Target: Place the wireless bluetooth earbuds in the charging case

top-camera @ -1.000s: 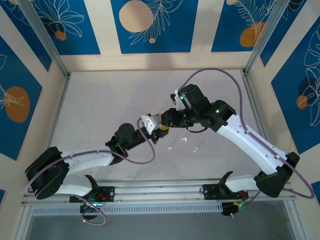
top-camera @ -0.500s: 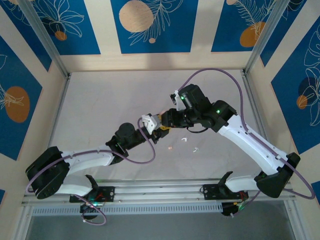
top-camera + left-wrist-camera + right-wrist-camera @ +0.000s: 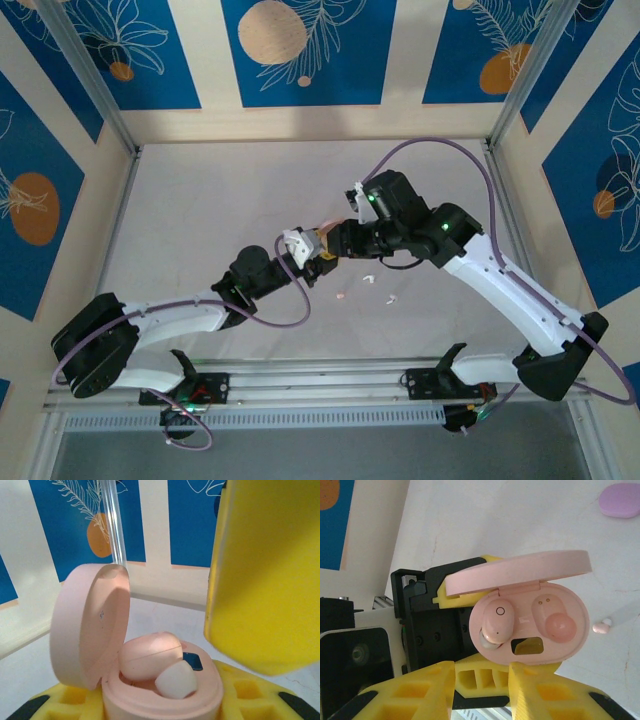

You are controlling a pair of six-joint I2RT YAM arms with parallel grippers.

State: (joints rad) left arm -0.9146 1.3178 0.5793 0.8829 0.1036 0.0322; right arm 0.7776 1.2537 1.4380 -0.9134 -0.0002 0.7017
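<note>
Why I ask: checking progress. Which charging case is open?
The pale pink pebble-shaped plastic case held in the left claw: its lid is hinged up. The purple pebble-shaped plastic case lies shut on the white table.

Arms bent inward, tips close at frame ctr; L tool clamped on pink case, R tool jaws apart.

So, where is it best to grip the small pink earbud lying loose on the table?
Grip the pink earbud across its short width, at the rounded body, coming straight down from above. It lies flat and low on the table, so a sideways approach would probably just push it along.
</note>
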